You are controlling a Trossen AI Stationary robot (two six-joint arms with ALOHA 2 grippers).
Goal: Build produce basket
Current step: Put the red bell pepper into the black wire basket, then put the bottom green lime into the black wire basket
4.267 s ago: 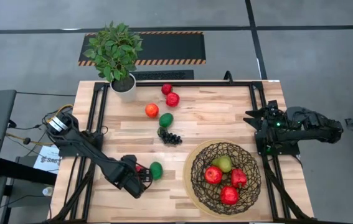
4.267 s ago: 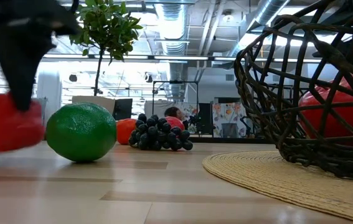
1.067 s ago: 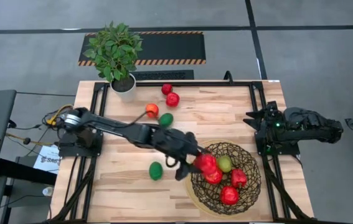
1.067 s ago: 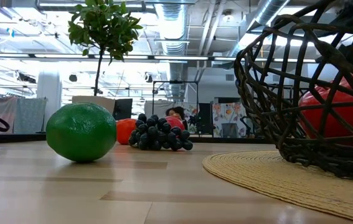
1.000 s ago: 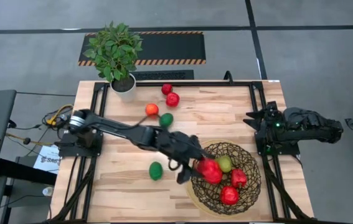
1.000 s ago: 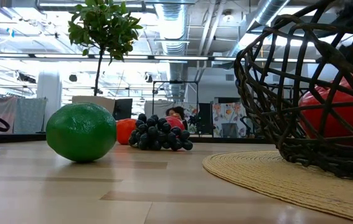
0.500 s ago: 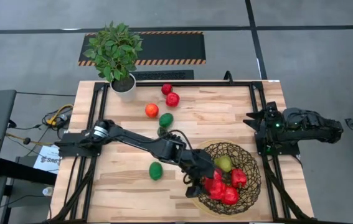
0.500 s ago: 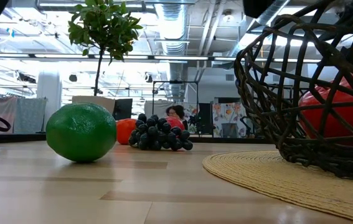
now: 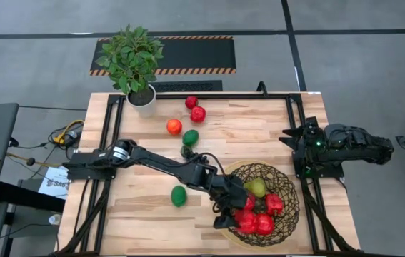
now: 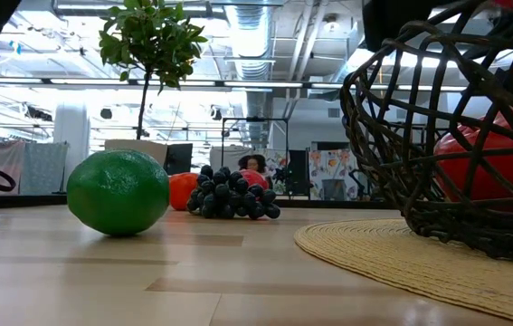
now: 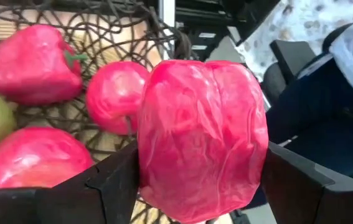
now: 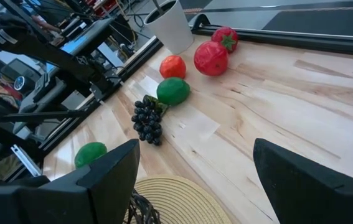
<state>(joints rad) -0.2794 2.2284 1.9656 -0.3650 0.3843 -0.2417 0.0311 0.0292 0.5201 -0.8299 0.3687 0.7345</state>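
The basket [image 9: 286, 187] of dark wire mesh stands on a round tan mat at the near right; it also shows in the low view [image 10: 437, 136]. In it lie a green pear [image 9: 258, 188], a red pepper [image 9: 274, 204] and two red apples [image 9: 263, 225]. My left gripper [image 9: 241, 215] reaches over the basket's near left part, shut on another red pepper [image 11: 201, 137]. My right gripper [image 12: 207, 186] waits at the table's right edge [image 9: 308, 153], open and empty. My left gripper pinches the red pepper by its two opposite sides [image 11: 148, 155] between its two fingers, one finger [image 11: 111, 186] on each side. The arm comes slanting from the table's left edge. The pepper is over the fruit in the basket; I cannot tell whether it touches them.
On the table lie a green lime [image 9: 179, 195], dark grapes [image 9: 186, 151] partly under the left arm, another lime [image 9: 190, 138], an orange [image 9: 174, 126] and two red fruits [image 9: 198, 114]. A potted plant [image 9: 141, 96] stands at the far left.
My left gripper has carried the red pepper from the basket's far left rim toward the table's near edge and a little right, to over the basket's near left part. It has stayed shut on the pepper.
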